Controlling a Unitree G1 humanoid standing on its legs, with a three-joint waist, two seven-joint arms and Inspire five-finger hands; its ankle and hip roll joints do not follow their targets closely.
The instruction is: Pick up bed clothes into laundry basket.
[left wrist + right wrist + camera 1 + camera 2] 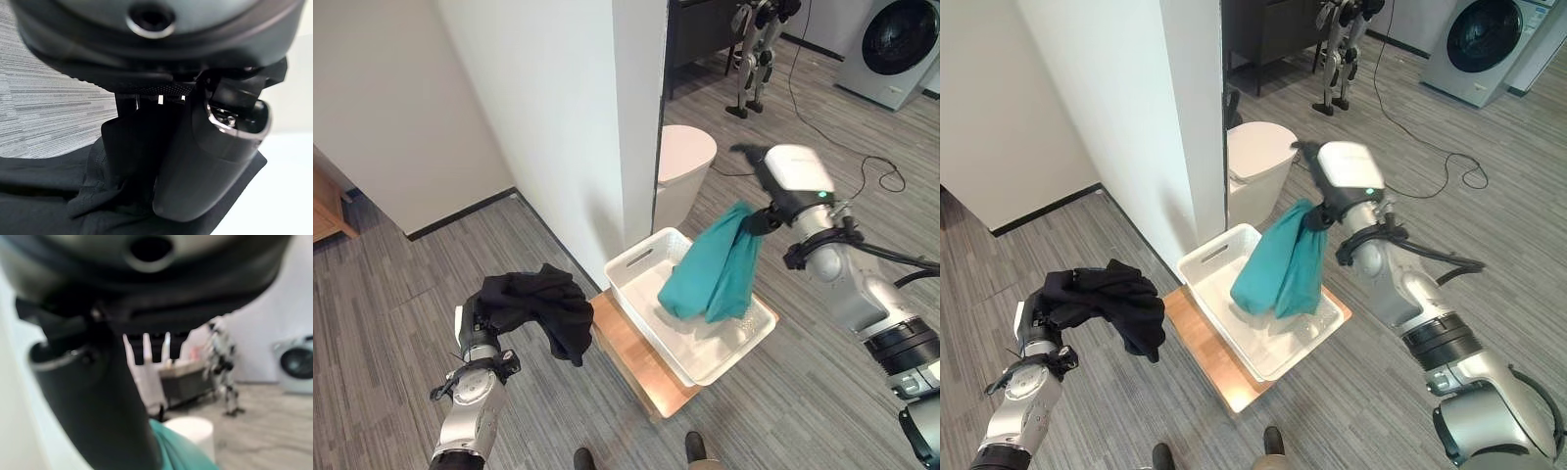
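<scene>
A white plastic laundry basket [636, 262] with slotted handles is sitting on a low square wooden stool [625, 345] at the centre of the scene, raised off the grey plank floor, probably so both arms can reach over its rim without stooping. A tall white wall corner [607, 117] is standing at 12 o'clock from the basket, with a round white bin [690, 157] just behind it at about 1 o'clock.

A teal cloth garment [717, 269] is hanging in a long fold directly over the basket, its lower end drooping inside the walls. The right hand [762, 219] is letting go of it from 2 o'clock, fingers spread open at the top of the fabric; releasing it high is letting the cloth hang straight so it should drop within the rim rather than snag on it.

A crumpled black cloth garment [540, 302] is bunched at 9 o'clock from the basket, well apart from it and clear of the floor. The left hand [478, 321] is gripping it, and the left wrist view is showing the thumb [205, 161] pressed into the dark fabric. I judge it is waiting its turn while the teal piece goes in first.

A washing machine [898, 44] and another humanoid robot [756, 49] are standing far off at 1 o'clock.
</scene>
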